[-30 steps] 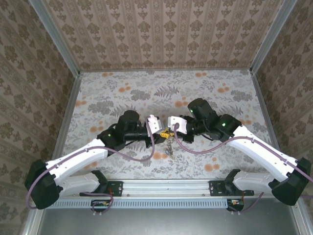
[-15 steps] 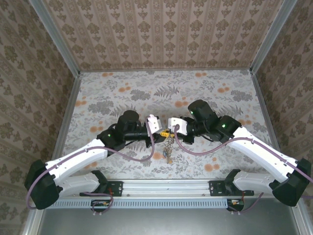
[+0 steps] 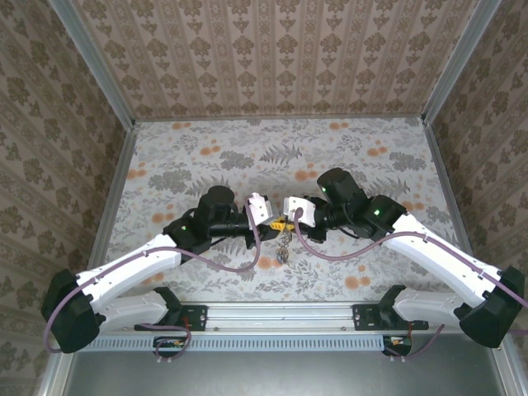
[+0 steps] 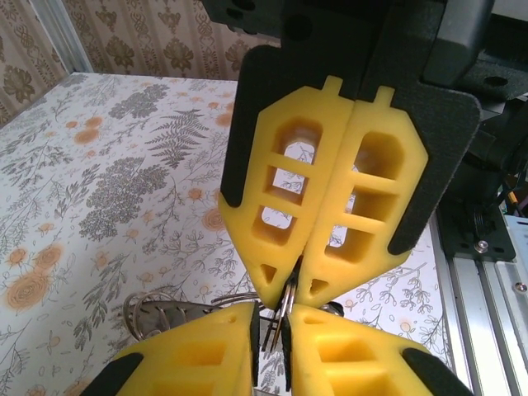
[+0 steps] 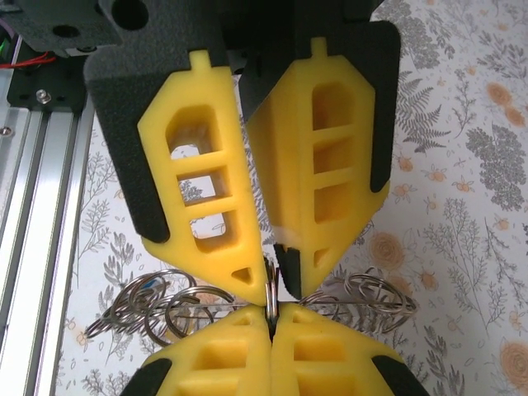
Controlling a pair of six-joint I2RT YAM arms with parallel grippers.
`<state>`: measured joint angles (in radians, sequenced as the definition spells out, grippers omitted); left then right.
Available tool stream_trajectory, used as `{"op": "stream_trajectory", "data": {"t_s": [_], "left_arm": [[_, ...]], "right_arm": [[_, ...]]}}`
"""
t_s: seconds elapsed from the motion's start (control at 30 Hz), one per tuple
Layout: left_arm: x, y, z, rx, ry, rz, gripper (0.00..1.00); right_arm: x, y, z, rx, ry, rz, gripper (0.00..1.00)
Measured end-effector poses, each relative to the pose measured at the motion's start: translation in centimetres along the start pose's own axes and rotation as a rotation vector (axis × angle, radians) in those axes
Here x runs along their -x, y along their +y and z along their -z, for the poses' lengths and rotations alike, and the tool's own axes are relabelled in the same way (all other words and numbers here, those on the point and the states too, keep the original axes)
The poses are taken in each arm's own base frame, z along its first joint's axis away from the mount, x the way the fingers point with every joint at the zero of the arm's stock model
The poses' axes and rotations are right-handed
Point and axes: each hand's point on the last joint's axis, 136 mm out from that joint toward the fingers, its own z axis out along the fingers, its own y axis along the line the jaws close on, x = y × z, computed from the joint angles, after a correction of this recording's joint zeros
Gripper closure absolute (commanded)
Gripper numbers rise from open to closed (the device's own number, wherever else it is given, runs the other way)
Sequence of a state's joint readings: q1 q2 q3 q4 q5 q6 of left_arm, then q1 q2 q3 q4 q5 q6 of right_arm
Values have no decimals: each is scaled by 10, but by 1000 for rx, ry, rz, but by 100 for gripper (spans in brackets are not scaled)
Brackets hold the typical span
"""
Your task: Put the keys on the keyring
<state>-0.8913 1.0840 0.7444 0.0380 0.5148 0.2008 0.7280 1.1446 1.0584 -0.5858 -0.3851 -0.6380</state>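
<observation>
Closest in the right wrist view, the right tool is pressed together on a thin wire loop of the keyring. Just beyond, the left tool stands part open around that same loop, and the bundle hangs above the bench. No key can be picked out among the loops, so the threading looks unfinished.

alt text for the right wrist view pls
Two yellow-padded grippers meet tip to tip, the right gripper at the bottom and the left gripper at the top, the right one pinching a thin metal ring and the left one parted around it. Bunches of silver wire rings spread either side over a floral table.
</observation>
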Motion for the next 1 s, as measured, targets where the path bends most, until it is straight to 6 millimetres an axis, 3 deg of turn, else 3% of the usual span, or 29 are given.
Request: {"op": "stream_trajectory", "data": {"t_s": [0.07,0.23,0.43,0.53,0.73,1.0], "left_arm": [[-1,0,0,0,2,8,100],[1,-2,0,-12,-7,-3,100],[14,-6,9,-25,-125,-24,100],[23,-8,19,-41,-188,-23,100],[41,-10,34,-58,-291,-32,100],[52,-16,39,-94,-340,-37,100]], "right_arm": [[0,0,-1,-1,-4,-10,100],[-1,0,2,-10,-26,-29,99],[9,-2,13,10,-190,-116,77],[11,-2,19,21,-268,-161,76],[16,-5,26,32,-340,-195,84],[28,-3,31,53,-396,-186,76]]}}
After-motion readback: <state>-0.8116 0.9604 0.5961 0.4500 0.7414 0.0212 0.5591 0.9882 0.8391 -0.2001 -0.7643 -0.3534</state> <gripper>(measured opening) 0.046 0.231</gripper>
